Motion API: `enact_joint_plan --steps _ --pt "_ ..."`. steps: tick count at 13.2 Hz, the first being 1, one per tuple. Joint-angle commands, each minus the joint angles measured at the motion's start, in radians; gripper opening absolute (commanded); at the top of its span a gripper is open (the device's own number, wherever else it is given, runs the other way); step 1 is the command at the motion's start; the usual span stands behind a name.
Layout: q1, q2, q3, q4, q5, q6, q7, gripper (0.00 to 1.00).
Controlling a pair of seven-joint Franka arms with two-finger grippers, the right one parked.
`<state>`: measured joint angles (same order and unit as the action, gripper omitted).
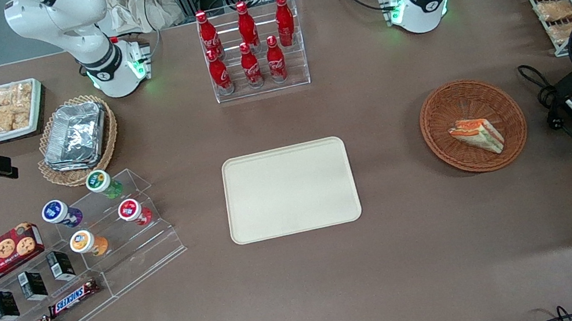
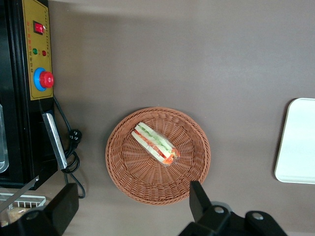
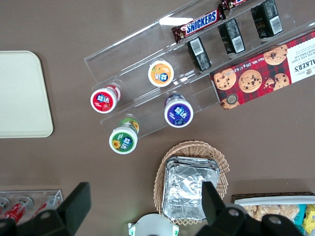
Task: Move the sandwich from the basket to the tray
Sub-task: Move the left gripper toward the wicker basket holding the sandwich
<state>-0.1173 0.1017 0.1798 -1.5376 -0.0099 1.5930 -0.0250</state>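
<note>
— Where's the claw (image 2: 133, 209) now?

— High above the bench (image 1: 397, 258), looking straight down on the basket (image 2: 123, 172). Its two fingers (image 2: 199, 199) stand wide apart with nothing between them. The gap looks wider than the sandwich (image 2: 155, 142), which I'd guess is so it can drop over it.

— And the sandwich?

— Lying in the basket, below the claw and a bit ahead of its fingers, untouched. It lies on its side, the filling edge showing, slanted across the weave.

— So nothing's begun?

— I'd say it's lining up. The claw isn't centred over the wedge yet, and the slant probably calls for a twist of the wrist, so the fingers close across the bread faces rather than the long way.

— And the tray (image 2: 298, 142)?

— Well off to one side of the claw, flat on the bench, bare. Its low rim should make the set-down easy. The basket wall is the likelier snag.
</note>
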Motion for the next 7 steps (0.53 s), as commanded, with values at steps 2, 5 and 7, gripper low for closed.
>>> enact_joint_plan --steps 2,5,7 --pt "0.005 0.001 0.0 0.01 0.008 -0.018 0.014 0.99" --pt "0.005 0.003 0.0 -0.001 0.001 -0.053 -0.004 0.99" --pt "0.005 -0.002 0.0 -0.047 -0.002 -0.062 -0.159 0.99"
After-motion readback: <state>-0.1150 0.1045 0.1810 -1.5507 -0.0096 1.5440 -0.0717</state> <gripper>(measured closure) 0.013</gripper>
